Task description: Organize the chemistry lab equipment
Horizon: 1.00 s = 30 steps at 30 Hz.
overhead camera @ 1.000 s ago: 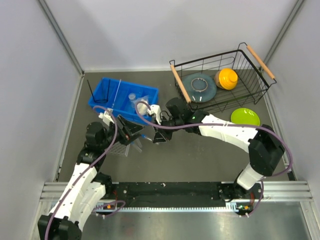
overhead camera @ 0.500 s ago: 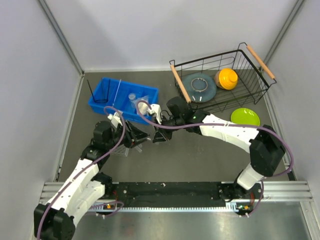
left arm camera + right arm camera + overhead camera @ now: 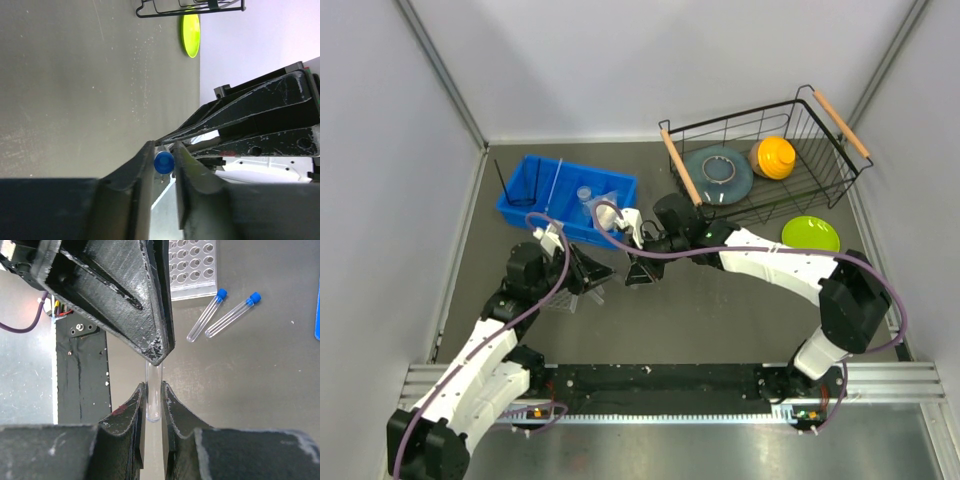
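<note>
Left gripper [image 3: 163, 150] is drawn in on the blue cap [image 3: 164, 163] of the test tube [image 3: 153, 407], with the pads touching it on both sides as far as I can make out from the left wrist view. Right gripper [image 3: 153, 388] is clamped on the same tube further down its clear body. So that's two grips on one thin tube, held in the air just off the tube rack [image 3: 192, 262], on the rack's side that faces the black wire basket [image 3: 760, 160].

Here's what worries me. If either arm pulls away while the other is clamped, the tube gets bent between them, and I'd expect it to crack or be wrenched out of one grip. The left hold is on the cap only, not the body. Once the right lets go, I reckon the tube could swing under its own weight, or the cap could slide off and drop the tube onto the desk [image 3: 250, 390].

The two sets of fingertips are almost nose to nose. A small sideways drift could knock them together and jolt the tube loose.

Further out, two loose tubes [image 3: 206, 315] lie flat on the desk right beside the rack. A dropped tube could roll into them, or a low approach to the rack could sweep them along.
</note>
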Tool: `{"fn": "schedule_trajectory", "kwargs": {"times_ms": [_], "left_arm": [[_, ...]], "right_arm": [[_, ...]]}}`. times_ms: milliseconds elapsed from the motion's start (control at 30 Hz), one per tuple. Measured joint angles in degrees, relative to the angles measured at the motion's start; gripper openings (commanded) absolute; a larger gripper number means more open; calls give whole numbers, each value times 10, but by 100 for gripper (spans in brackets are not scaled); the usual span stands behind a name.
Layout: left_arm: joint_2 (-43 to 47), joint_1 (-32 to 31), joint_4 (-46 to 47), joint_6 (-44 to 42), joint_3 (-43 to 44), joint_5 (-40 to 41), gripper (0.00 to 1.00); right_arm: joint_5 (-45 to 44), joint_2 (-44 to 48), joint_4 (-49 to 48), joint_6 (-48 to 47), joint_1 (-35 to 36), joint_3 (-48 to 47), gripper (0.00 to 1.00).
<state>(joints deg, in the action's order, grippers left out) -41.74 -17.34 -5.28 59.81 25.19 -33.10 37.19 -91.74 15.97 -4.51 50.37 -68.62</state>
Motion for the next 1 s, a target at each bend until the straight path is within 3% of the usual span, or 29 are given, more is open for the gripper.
{"fn": "schedule_trajectory", "kwargs": {"times_ms": [67, 233, 267, 300, 367, 400, 500, 733, 1000], "left_arm": [[1, 0, -2, 0, 0, 2, 14], [9, 0, -13, -7, 0, 7, 11], [12, -1, -18, -11, 1, 10, 10], [15, -1, -26, -15, 4, 12, 10], [21, -4, -56, -35, 18, 29, 11], [25, -4, -77, -48, 27, 43, 10], [36, -4, -151, -95, 58, 106, 10], [44, -4, -263, -189, 104, 301, 10], [28, -4, -294, -240, 108, 500, 11]], "right_arm": [[0, 0, 0, -2, 0, 0, 6], [2, 0, 0, -7, 0, 0, 13], [3, 0, 0, -9, 0, 0, 19], [4, 0, 0, -12, 1, 0, 33], [6, 0, 1, -17, 2, 0, 44], [6, 1, 7, -28, 1, 0, 54], [7, 1, 25, -53, -1, 0, 63], [10, 6, 64, -102, -2, 0, 66], [10, 13, 75, -120, -2, 0, 67]]}}
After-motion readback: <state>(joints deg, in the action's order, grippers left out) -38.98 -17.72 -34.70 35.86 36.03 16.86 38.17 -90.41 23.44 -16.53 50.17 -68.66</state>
